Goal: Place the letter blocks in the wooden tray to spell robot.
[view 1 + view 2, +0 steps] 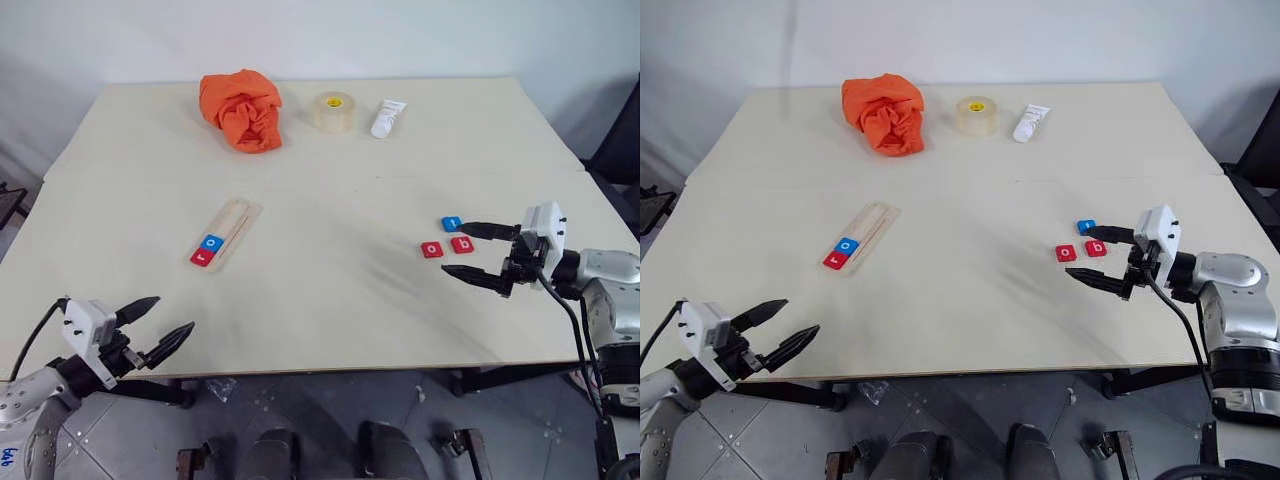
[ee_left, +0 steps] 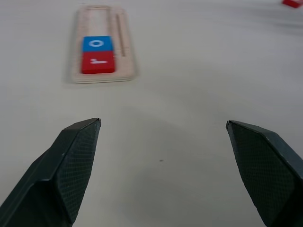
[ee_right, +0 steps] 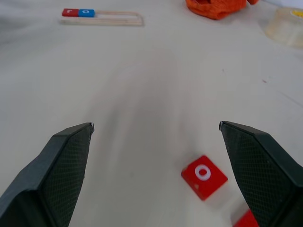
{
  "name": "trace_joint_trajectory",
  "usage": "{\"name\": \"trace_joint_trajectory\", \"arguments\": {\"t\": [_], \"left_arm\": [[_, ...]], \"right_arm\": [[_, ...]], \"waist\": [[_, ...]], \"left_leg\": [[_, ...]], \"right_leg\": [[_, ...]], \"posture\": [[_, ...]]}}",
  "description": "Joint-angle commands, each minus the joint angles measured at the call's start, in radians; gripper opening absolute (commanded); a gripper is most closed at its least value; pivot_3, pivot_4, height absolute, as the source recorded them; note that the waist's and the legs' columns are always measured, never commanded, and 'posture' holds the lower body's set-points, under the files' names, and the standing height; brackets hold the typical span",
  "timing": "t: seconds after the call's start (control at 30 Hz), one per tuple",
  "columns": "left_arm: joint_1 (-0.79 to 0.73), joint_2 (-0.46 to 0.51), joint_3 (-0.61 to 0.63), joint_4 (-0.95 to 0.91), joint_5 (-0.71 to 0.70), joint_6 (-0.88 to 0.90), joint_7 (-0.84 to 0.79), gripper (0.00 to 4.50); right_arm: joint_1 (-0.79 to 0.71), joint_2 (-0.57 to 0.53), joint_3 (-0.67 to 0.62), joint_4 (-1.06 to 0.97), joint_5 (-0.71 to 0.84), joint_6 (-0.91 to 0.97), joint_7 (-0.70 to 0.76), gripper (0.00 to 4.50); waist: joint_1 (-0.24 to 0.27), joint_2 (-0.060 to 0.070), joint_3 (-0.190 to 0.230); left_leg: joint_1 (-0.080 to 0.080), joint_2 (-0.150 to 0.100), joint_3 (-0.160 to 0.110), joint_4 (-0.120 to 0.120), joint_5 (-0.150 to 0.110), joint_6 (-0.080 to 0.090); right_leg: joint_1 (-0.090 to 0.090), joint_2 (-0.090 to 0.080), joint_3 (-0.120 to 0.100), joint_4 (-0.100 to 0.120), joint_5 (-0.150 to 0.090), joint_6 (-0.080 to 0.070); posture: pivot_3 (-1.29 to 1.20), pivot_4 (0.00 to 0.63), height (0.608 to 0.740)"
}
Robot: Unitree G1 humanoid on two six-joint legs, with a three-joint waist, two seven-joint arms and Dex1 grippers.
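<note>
The wooden tray [image 1: 232,222] lies left of the table's middle. At its near end sit a red "r" block [image 1: 202,257] and a blue "o" block [image 1: 211,242], side by side. Three loose letter blocks lie at the right: a blue one [image 1: 451,223], a red "o" [image 1: 431,249] and a red "b" [image 1: 462,244]. My right gripper [image 1: 453,247] hangs open just over and beside these three, holding nothing; the red "o" [image 3: 203,176] lies ahead between its fingers. My left gripper [image 1: 175,312] stands open and empty at the table's front left edge, pointing toward the tray [image 2: 104,75].
An orange cloth [image 1: 242,108], a tape roll [image 1: 334,111] and a white tube [image 1: 388,118] sit along the back of the table. A seam [image 1: 330,180] crosses the tabletop. A dark chair [image 1: 620,140] stands off the right edge.
</note>
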Motion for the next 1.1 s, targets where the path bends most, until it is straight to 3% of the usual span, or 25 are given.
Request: {"name": "trace_joint_trajectory", "arguments": {"t": [0.03,0.17,0.47,1.1], "left_arm": [[-0.044,0.037,0.015,-0.035,-0.013,0.068,0.049,4.50],[-0.156,0.095,-0.046,-0.012,0.015,0.237,0.130,4.50],[-0.458,0.125,-0.155,-0.028,0.017,0.594,0.326,4.50],[-0.715,0.103,-0.339,0.242,0.150,0.601,0.317,4.50]], "right_arm": [[-0.039,0.011,0.012,0.021,-0.005,-0.029,0.024,4.45],[-0.076,0.039,0.023,0.046,-0.015,-0.055,0.015,4.45],[-0.023,0.078,0.022,-0.048,0.000,-0.016,-0.009,4.45],[0.040,0.082,0.015,-0.153,0.018,0.036,-0.054,4.45]], "waist": [[-0.002,0.000,0.000],[-0.004,0.000,0.000],[-0.004,0.000,0.000],[-0.002,-0.001,0.001]], "left_leg": [[0.000,0.000,0.000,0.000,0.000,0.000],[0.000,0.000,0.000,0.000,0.000,0.000],[0.000,-0.002,-0.002,0.000,0.000,0.000],[0.000,-0.004,-0.001,0.002,0.000,0.000]], "right_leg": [[0.000,0.000,0.000,0.000,0.000,0.000],[-0.001,0.001,0.000,0.002,0.000,0.000],[-0.002,0.003,-0.004,0.010,0.000,0.000],[-0.001,0.004,-0.005,0.011,0.000,0.001]], "posture": [[0.00,0.150,0.740],[0.00,0.150,0.740],[0.00,0.150,0.740],[0.00,0.150,0.740]]}}
